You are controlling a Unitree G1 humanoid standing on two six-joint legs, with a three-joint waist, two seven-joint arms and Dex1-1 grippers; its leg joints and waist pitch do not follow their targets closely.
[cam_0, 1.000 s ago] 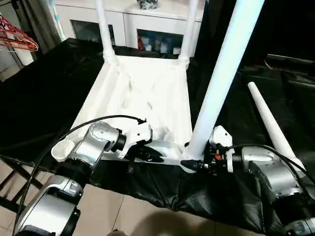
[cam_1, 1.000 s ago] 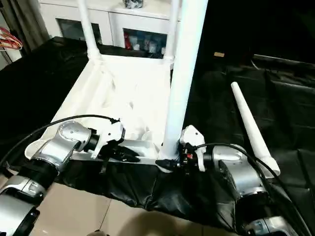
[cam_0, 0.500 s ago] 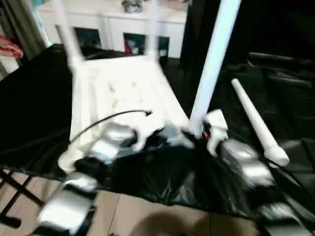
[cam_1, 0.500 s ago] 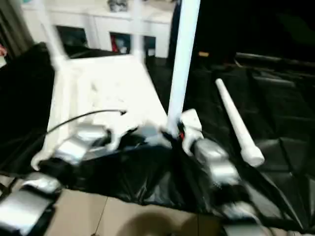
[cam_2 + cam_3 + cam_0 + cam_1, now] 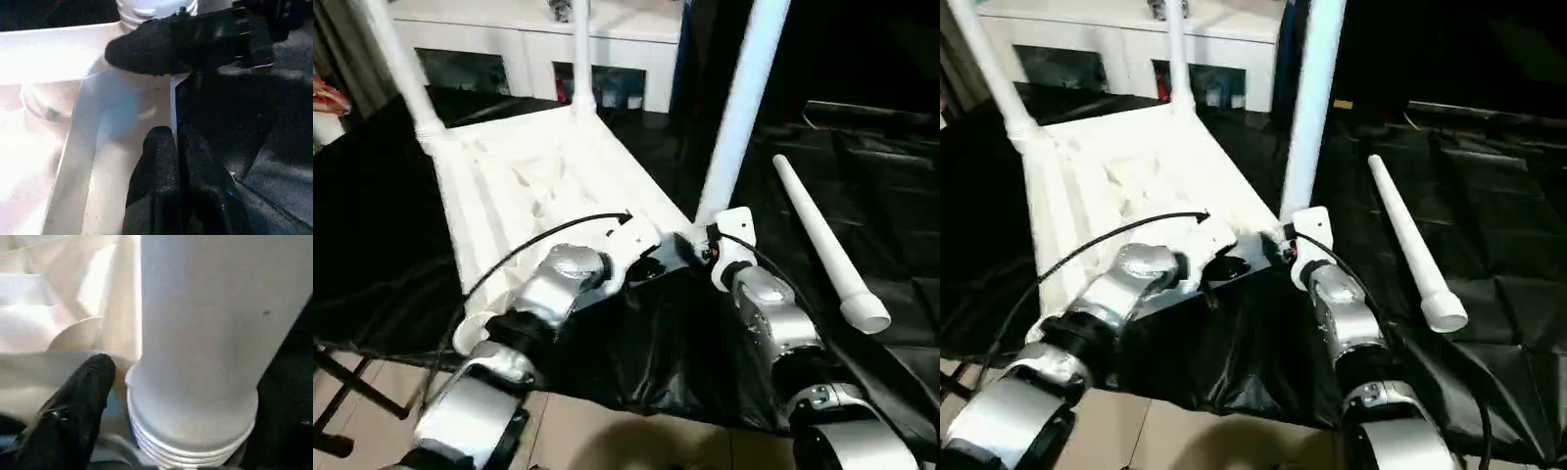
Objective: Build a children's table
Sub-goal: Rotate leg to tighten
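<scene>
Table top [image 5: 533, 186]: upside down on the black cloth [image 5: 656, 343], centre-left of the frame.
My left gripper [image 5: 178, 161]: fingers pressed together over the top's near rim.
My right gripper [image 5: 700, 257]: clamped on the upright leg [image 5: 739, 108] at its base.
Loose leg [image 5: 822, 245]: lying at right.

Children's table [image 5: 538, 176]: white plastic, upside down on black cloth.
I see its ribbed underside up; three tube legs upright in corner sockets; fourth leg [image 5: 822, 240] lying loose beside it.
</scene>
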